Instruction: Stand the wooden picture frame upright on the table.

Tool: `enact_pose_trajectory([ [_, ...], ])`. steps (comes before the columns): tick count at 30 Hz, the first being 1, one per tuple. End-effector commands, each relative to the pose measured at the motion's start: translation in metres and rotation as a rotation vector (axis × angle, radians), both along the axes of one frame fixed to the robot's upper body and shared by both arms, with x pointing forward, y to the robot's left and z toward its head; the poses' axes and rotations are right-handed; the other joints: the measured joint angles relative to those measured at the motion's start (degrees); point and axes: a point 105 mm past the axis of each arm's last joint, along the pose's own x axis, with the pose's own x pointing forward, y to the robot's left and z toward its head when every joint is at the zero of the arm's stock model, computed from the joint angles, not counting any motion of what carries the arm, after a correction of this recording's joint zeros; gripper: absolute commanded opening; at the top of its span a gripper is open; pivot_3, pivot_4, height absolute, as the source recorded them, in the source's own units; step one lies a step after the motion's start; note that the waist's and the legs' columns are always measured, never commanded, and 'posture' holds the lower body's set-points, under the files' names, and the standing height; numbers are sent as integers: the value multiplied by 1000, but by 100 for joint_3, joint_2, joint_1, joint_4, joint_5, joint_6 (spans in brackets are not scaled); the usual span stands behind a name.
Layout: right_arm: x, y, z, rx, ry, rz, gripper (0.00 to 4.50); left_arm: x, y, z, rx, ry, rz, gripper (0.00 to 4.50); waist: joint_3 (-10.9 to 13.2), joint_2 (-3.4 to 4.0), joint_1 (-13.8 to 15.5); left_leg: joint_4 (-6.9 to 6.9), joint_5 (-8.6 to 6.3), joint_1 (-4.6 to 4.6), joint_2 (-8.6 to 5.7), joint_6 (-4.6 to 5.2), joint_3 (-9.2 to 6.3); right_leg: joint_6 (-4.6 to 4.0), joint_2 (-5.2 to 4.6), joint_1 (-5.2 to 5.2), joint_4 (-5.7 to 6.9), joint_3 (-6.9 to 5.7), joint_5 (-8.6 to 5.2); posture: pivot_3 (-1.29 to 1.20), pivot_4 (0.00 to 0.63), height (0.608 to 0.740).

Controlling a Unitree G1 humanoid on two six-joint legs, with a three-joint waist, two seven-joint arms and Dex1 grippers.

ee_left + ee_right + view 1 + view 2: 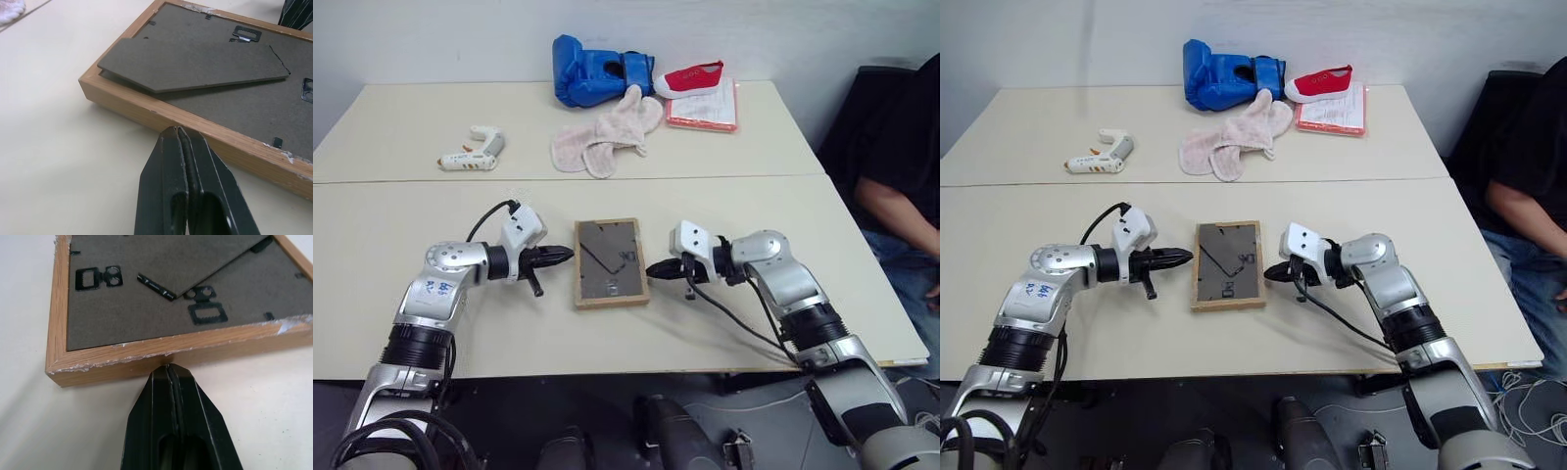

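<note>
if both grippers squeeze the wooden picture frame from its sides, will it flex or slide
The wooden picture frame looks like a rigid wood border, so it probably won't flex. Lying flat, back up, on the smooth table, it may well skid if pushed unevenly. Its thin easel stand looks the weakest part, likely to bend.

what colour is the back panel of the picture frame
Dark grey-brown, on the wooden picture frame lying face down; clearest in the left wrist view.
</note>
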Motion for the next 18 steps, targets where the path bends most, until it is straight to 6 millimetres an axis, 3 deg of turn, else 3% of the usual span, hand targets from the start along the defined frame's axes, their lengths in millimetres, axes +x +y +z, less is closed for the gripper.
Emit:
enact_pose_trajectory([
  [1, -5, 0, 12, 31, -35, 8, 0, -3, 13, 5, -19, 27, 17, 47, 0, 0, 7, 0, 1, 0, 0, -1, -1, 0, 0, 0, -2, -1, 0, 0, 150, 740],
  [4, -5, -5, 11, 15, -58, -11, 0, -17, 24, -7, -48, 194, 22, 47, 0, 0, 2, 0, 1, 1, -1, -1, 0, 0, 0, 0, -4, 0, 0, 0, 150, 740],
  [6, -5, -9, 11, -14, -87, -6, 0, -34, 29, -17, -87, 404, 19, 655, 0, 0, -2, 0, 0, 0, -1, -1, -1, 0, 0, -1, -4, 0, 0, 0, 150, 740],
  [9, -6, -12, 8, -76, -147, 21, 0, -39, 26, -13, -228, 593, 80, 1556, -1, -3, 21, 0, -1, 2, -4, 3, -3, 0, 0, 4, -11, -1, -1, 0, 150, 740],
  [13, -5, -11, 5, -126, -212, 38, 0, -43, 16, -9, -300, 726, 82, 2820, -4, -7, 29, 1, -3, 1, -7, 7, -4, 0, 0, 5, -10, 0, -1, 0, 150, 740],
  [18, -4, -5, 3, -144, -248, 45, 0, -49, -5, -20, -297, 859, 72, 4339, -7, -7, 63, 2, -1, 3, -7, 4, -5, 0, -2, 8, -5, 0, -1, 0, 150, 740],
])
